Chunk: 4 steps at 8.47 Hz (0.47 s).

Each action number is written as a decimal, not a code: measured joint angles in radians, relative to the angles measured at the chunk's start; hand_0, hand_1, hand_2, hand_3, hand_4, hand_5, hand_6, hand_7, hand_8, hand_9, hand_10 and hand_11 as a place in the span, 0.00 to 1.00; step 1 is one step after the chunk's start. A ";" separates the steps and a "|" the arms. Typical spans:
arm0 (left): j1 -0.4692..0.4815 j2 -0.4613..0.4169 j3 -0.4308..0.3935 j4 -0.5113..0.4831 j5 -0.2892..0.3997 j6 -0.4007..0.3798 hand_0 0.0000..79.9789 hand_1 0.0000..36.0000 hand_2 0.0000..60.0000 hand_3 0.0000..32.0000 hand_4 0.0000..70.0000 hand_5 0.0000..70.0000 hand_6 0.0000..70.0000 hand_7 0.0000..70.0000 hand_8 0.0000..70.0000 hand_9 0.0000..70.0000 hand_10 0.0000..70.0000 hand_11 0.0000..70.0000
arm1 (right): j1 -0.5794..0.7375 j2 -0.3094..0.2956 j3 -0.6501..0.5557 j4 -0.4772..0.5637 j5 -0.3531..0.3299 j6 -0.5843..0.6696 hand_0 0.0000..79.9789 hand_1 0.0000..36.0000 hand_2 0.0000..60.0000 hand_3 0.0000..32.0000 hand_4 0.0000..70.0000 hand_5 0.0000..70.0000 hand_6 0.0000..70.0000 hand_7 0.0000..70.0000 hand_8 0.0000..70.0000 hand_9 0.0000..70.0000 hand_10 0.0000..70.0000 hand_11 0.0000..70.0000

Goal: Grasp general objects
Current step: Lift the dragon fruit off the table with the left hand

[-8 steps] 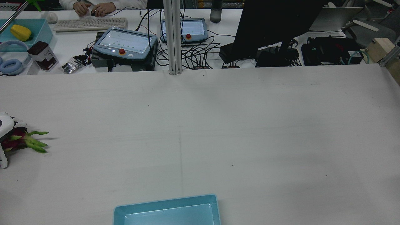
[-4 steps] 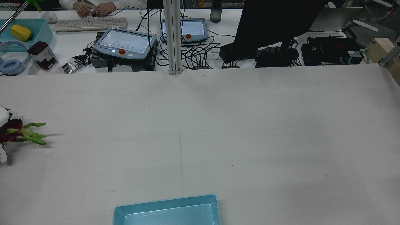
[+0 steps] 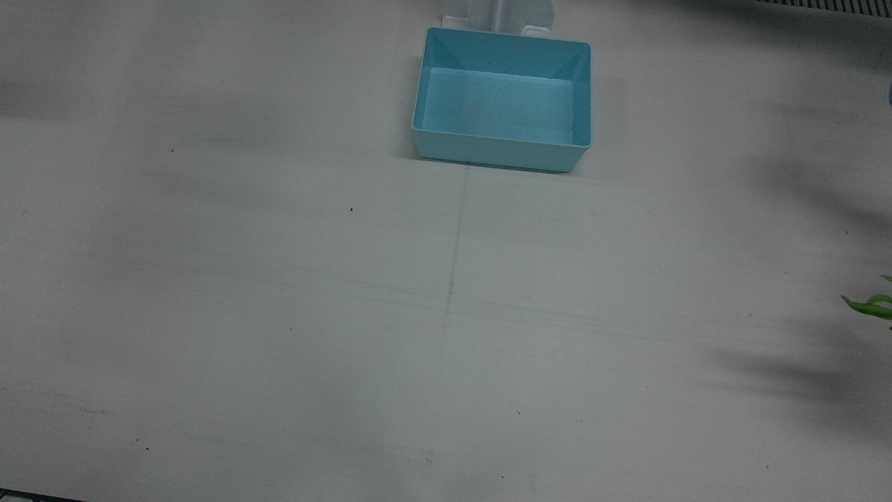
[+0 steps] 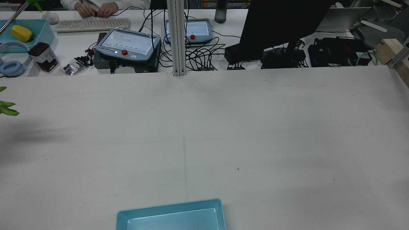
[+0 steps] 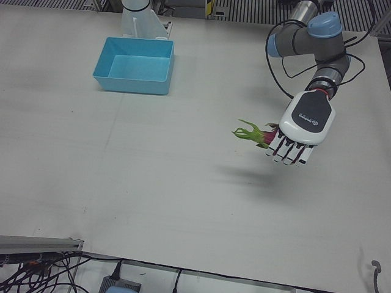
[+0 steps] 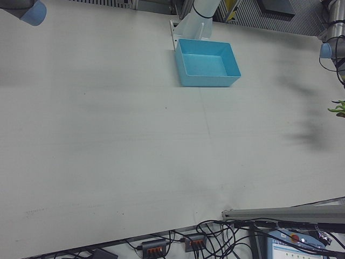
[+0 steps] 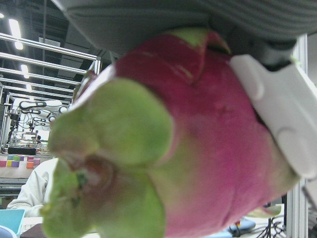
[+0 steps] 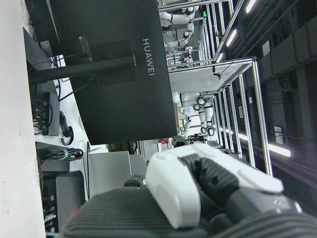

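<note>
While the left hand [image 5: 295, 135] carries the dragon fruit [image 7: 188, 148] clear of the table [image 5: 153, 183], fingers wrapped round its magenta body, green scales [image 5: 250, 132] jut out at 9 o'clock. The blue bin [image 5: 135, 65] lies well apart, toward 10 o'clock. Risk: the smooth, rounded fruit may slip if the grip loosens in transit. Whether the right hand [image 8: 208, 188] is clenched or released cannot be told; nothing shows in it.
</note>
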 measured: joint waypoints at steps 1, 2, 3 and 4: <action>-0.026 0.006 -0.041 0.026 -0.001 -0.110 0.57 0.46 1.00 0.00 1.00 1.00 1.00 1.00 1.00 1.00 1.00 1.00 | 0.000 0.000 0.000 0.000 0.000 0.000 0.00 0.00 0.00 0.00 0.00 0.00 0.00 0.00 0.00 0.00 0.00 0.00; -0.037 0.005 -0.069 0.053 -0.001 -0.228 0.58 0.47 1.00 0.00 1.00 1.00 1.00 1.00 1.00 1.00 1.00 1.00 | 0.000 0.000 0.000 0.000 0.000 0.000 0.00 0.00 0.00 0.00 0.00 0.00 0.00 0.00 0.00 0.00 0.00 0.00; -0.042 0.003 -0.084 0.071 -0.001 -0.349 0.58 0.39 1.00 0.00 1.00 1.00 1.00 1.00 1.00 1.00 1.00 1.00 | 0.000 0.000 0.000 0.000 0.000 0.000 0.00 0.00 0.00 0.00 0.00 0.00 0.00 0.00 0.00 0.00 0.00 0.00; -0.042 0.000 -0.089 0.080 -0.001 -0.464 0.59 0.38 1.00 0.00 1.00 1.00 1.00 1.00 1.00 1.00 1.00 1.00 | 0.000 0.000 0.000 0.000 0.000 0.000 0.00 0.00 0.00 0.00 0.00 0.00 0.00 0.00 0.00 0.00 0.00 0.00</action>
